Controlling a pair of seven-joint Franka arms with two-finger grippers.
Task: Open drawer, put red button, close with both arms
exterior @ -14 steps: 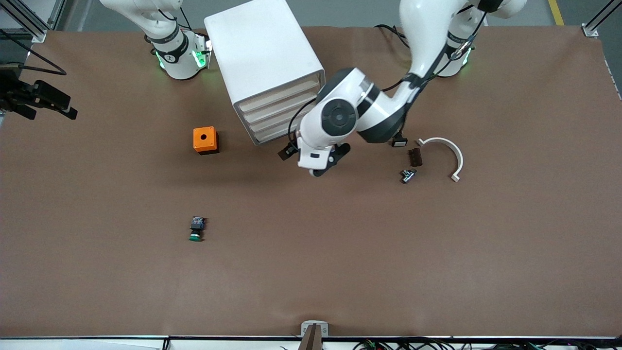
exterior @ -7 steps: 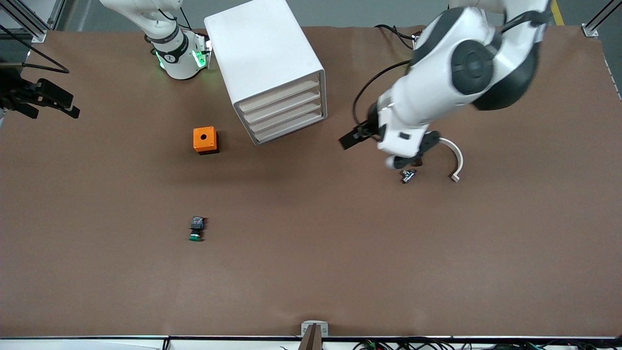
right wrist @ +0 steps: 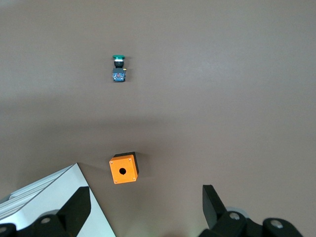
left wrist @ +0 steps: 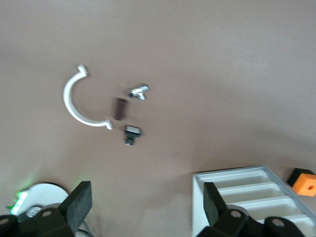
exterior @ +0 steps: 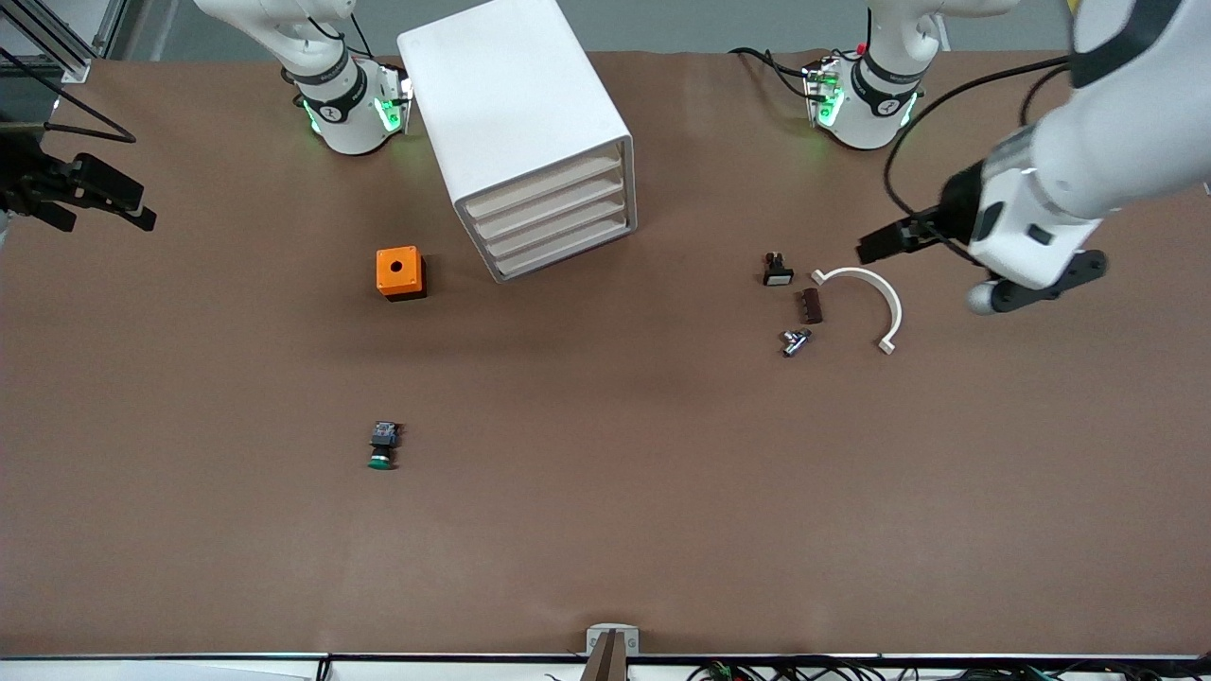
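The white cabinet [exterior: 516,104] stands near the right arm's base, and all of its beige-fronted drawers [exterior: 553,218] sit flush and shut. It also shows in the left wrist view [left wrist: 247,197] and the right wrist view [right wrist: 44,202]. The red button is not in view. My left gripper [exterior: 1036,288] is open and empty, up in the air over the left arm's end of the table; its fingers [left wrist: 79,202] stand wide apart. My right gripper [exterior: 132,208] is open and empty, held high at the right arm's end; its fingers [right wrist: 76,207] stand wide apart.
An orange box with a hole [exterior: 399,272] sits beside the cabinet. A green-capped button [exterior: 381,446] lies nearer the front camera. A black switch [exterior: 777,271], a brown piece [exterior: 809,305], a silver part [exterior: 795,341] and a white arc [exterior: 875,298] lie toward the left arm's end.
My left arm has swung away from in front of the cabinet toward its own end of the table, with its gripper empty. The right gripper has barely moved.
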